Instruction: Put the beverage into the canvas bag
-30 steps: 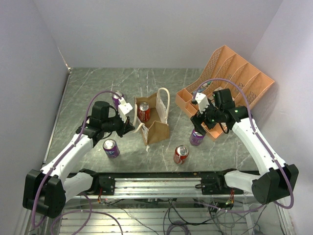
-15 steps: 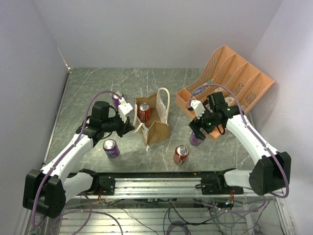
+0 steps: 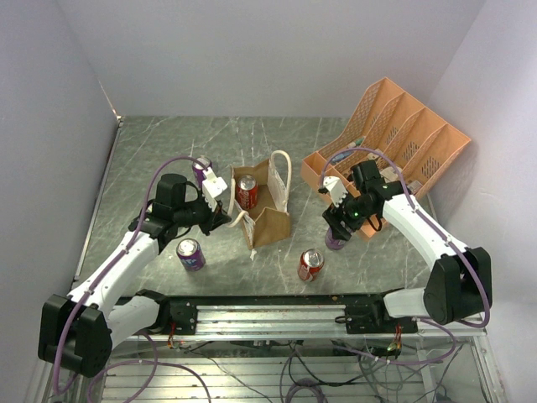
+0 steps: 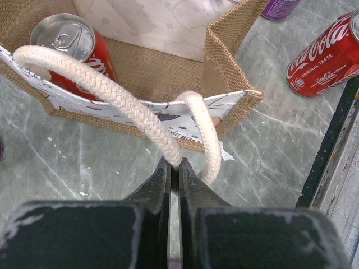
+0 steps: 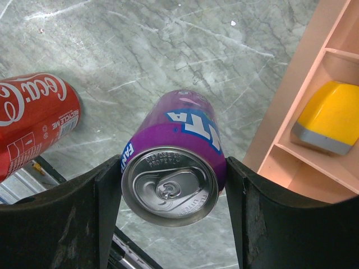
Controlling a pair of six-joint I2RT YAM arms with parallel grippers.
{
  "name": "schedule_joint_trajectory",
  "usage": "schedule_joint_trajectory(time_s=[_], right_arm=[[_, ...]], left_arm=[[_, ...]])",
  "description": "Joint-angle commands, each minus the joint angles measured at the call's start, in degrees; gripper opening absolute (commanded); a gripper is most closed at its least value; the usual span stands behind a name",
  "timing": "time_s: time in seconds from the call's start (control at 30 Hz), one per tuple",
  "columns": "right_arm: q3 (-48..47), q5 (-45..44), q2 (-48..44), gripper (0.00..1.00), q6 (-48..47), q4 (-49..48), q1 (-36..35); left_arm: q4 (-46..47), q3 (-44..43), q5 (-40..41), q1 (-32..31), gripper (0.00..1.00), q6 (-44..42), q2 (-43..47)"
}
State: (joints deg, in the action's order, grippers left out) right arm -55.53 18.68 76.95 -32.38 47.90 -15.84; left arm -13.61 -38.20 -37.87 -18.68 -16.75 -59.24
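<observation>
The bag (image 3: pixel 270 220) stands open-mouthed: a red can (image 3: pixel 247 191) fills its far left corner, the rest is free. The left tool (image 4: pixel 175 163) pinches the left handle (image 4: pixel 112 95) low. The right handle (image 3: pixel 283 170) rises on the side facing the right tool (image 3: pixel 338 227), clamped on a purple can (image 5: pixel 171 162) just beside the organizer (image 3: pixel 394 138).

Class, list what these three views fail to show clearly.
- Right wrist: the yellow object in the orange organizer, cut by the frame edge.
- Left wrist: the red can bottom, behind the canvas bag wall.
</observation>
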Motion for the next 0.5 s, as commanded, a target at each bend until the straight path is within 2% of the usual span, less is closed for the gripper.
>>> schedule_joint_trajectory(time_s=[0.0, 0.2, 0.33, 0.47], right_arm=[[1.4, 0.5, -1.7, 0.53, -0.3, -1.4, 0.2], [-1.3, 0.8, -4.5, 0.25, -0.8, -0.2, 0.2], [-7.2, 1.9, -7.1, 0.01, -0.7, 2.7, 0.1], [-13.9, 5.0, -9.0, 0.0, -0.7, 5.8, -0.3]], left_arm=[[-0.2, -1.2, -2.8, 0.2, 0.07, -1.6, 0.5], [-0.9, -0.7, -2.5, 0.2, 0.07, -3.1, 1.1], [-0.6, -0.6, -2.8, 0.2, 0.07, -3.0, 1.3], [-0.6, -0.7, -2.5, 0.2, 0.07, -3.4, 0.8]])
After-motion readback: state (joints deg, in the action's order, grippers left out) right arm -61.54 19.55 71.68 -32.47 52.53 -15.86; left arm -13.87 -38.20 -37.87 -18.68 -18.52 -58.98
